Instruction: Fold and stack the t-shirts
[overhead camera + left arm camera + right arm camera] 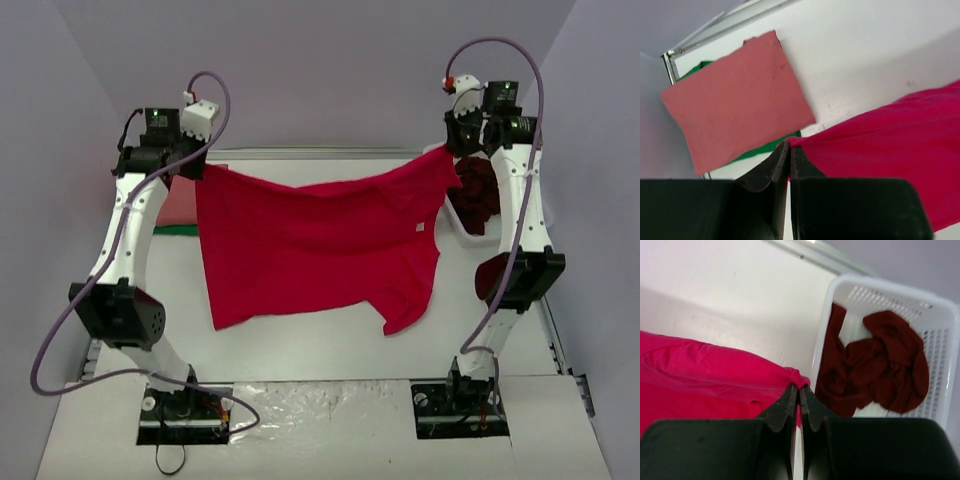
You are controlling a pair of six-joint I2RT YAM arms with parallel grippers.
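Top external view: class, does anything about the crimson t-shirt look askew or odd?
Yes. The crimson t-shirt hangs stretched between the left fingers and the right fingers, sagging in the middle. Its white neck label sits at the right with a sleeve drooping below, so it seems to hang sideways.

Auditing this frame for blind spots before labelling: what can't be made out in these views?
1. Top view: table beneath the hanging crimson t-shirt, hidden by the cloth.
2. Left wrist view: green item, mostly covered by the folded salmon t-shirt; identity unclear.
3. Right wrist view: crumpled maroon cloth in the basket; its folds hide whether it is one garment or several.
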